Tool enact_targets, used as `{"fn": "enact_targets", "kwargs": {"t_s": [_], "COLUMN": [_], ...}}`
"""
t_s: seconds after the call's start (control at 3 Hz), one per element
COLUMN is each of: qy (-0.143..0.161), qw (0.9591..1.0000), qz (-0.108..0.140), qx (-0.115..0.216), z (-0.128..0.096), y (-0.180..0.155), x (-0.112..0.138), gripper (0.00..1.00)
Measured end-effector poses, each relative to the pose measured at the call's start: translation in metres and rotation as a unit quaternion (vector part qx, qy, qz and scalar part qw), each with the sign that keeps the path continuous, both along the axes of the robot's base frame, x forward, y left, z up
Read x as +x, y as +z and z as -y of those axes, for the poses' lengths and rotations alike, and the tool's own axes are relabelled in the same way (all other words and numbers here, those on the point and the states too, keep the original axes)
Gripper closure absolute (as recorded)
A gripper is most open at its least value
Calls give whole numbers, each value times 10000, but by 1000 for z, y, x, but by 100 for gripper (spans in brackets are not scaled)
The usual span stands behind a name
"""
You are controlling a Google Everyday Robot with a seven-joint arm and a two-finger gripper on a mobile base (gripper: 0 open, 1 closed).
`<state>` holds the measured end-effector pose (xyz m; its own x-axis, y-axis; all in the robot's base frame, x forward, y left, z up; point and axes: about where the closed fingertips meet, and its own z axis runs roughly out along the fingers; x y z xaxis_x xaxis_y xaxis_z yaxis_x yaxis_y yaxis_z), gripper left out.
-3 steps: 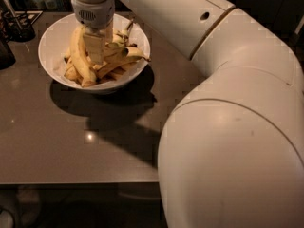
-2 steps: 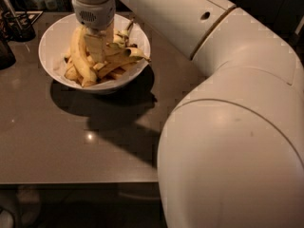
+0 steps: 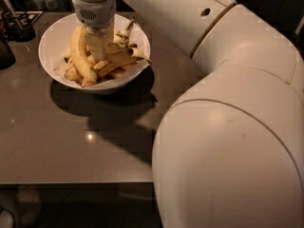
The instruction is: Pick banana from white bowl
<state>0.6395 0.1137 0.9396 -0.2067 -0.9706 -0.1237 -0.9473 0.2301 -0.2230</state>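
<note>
The white bowl stands on the grey table at the back left and holds a heap of yellow bananas, some with brown-spotted tips. My gripper reaches straight down from its grey wrist into the middle of the heap, with one long curved banana lying against its left side. The lower end of the gripper is buried among the bananas. My white arm runs from the wrist to the right and fills the right side of the view.
The grey table reaches to a front edge near the bottom. Dark objects, one a holder with utensils, stand at the far left edge beside the bowl. The arm's big white body hides the table's right part.
</note>
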Motion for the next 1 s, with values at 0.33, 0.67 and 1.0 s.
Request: {"fn": "enact_targets", "kwargs": {"t_s": [0.33, 0.67, 1.0], "qy": [168, 296, 402], "qw": [9994, 9970, 9942], "qz": [268, 617, 832], "qx": [167, 366, 551], "z": [-1, 7, 15], "y": [13, 33, 46], "x": [-2, -9, -16], "gripper": [100, 100, 100]}}
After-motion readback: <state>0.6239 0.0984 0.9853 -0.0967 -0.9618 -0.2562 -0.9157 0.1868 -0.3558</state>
